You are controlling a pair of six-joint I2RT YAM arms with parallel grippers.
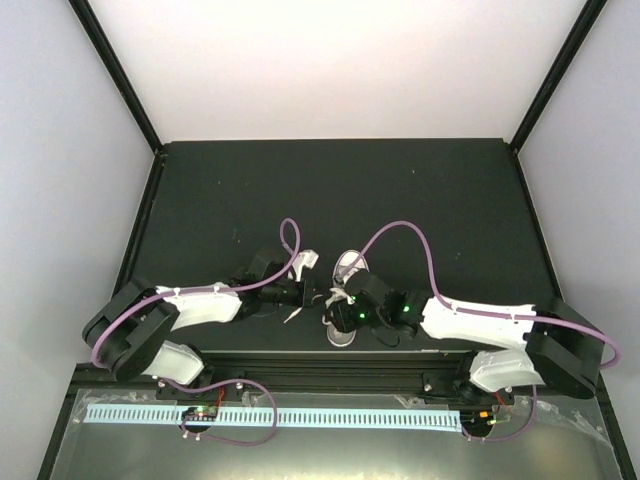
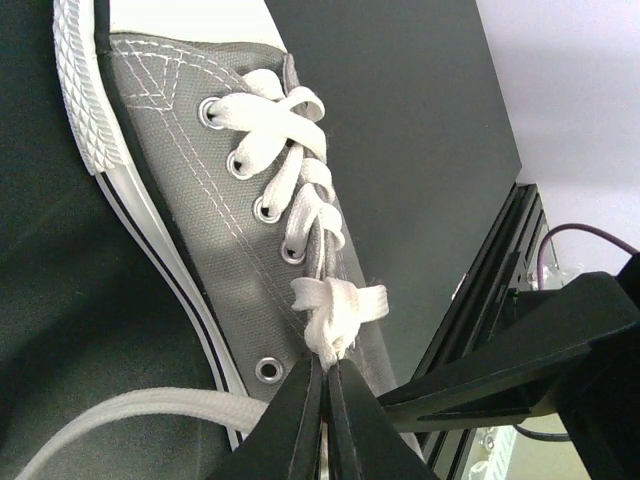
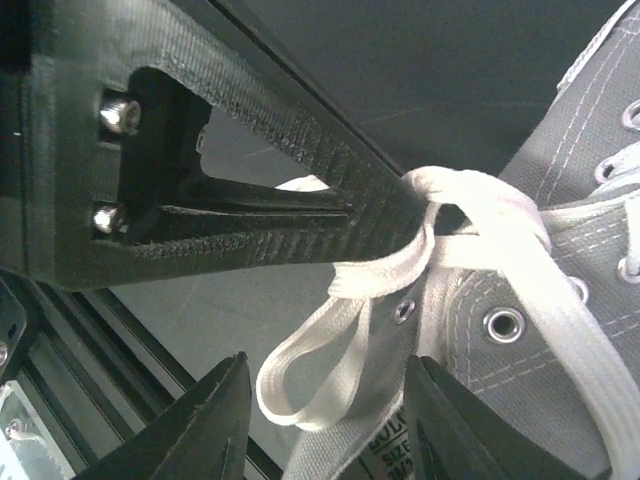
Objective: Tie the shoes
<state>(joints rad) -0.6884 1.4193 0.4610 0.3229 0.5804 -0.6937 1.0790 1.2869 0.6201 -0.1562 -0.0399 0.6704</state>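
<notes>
Sneaker (image 1: 350, 266), grey canvas with white rubber sole and white toe cap, lying on the black table (image 1: 400, 190) near its front edge, between the two arms; in the top view most of it is hidden under the gripper heads. The white laces (image 2: 290, 170) cross through the metal eyelets (image 3: 503, 323) along the upper, and a loose length of lace (image 2: 130, 410) runs across the table beside the sole. Left gripper (image 2: 325, 375): fingers pressed together, pinching a bunched knot of lace (image 2: 335, 310) just above the top eyelet on the side facing the left wrist camera. The same closed tip appears in the right wrist view as a dark bar meeting the knot (image 3: 470, 200) at the shoe's opening. Right gripper (image 3: 328, 365): fingers (image 3: 205, 420) spread apart, standing on either side of a hanging lace loop (image 3: 310, 385) that descends from the knot. Whether the pads touch the loop cannot be told; nothing is clamped between them. A black rail (image 1: 330, 372) runs along the table's near edge behind the arm bases.
</notes>
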